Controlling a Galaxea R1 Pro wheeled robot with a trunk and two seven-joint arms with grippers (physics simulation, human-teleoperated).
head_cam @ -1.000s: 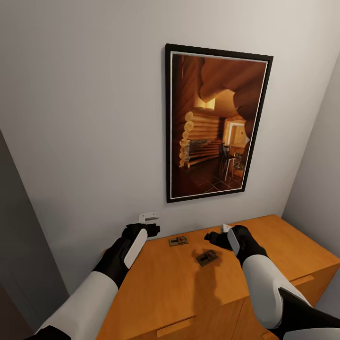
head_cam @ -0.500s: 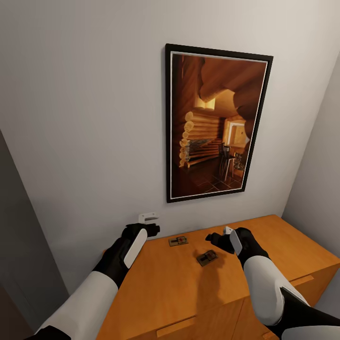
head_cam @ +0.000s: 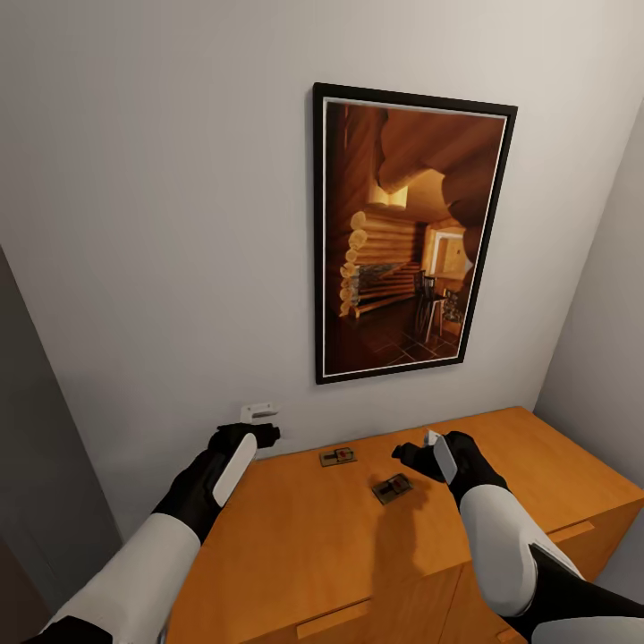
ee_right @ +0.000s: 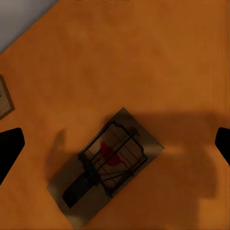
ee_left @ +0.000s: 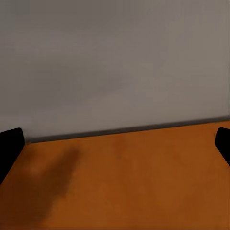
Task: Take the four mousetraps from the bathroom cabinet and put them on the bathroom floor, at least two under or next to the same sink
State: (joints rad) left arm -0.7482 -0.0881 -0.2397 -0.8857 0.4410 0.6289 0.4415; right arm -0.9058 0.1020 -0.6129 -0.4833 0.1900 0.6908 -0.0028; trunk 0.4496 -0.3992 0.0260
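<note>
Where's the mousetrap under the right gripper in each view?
Head view: the nearer mousetrap lies on the cabinet top, just below the right gripper.
Right wrist view: same mousetrap, lower centre, between the open fingers.
Left wrist view: cabinet top and wall.
Shared landmark: the orange cabinet top.

two mousetraps (head_cam: pixel 338 456) (head_cam: pixel 392 488) flat, apart, on cabinet (head_cam: pixel 304 555)

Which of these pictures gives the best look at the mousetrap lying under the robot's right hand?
The right wrist view: the mousetrap is seen large from above, with its wire spring and red spot plain. The head view shows the same trap small on the cabinet, near the right gripper. The left wrist view looks at bare cabinet top and wall.
</note>
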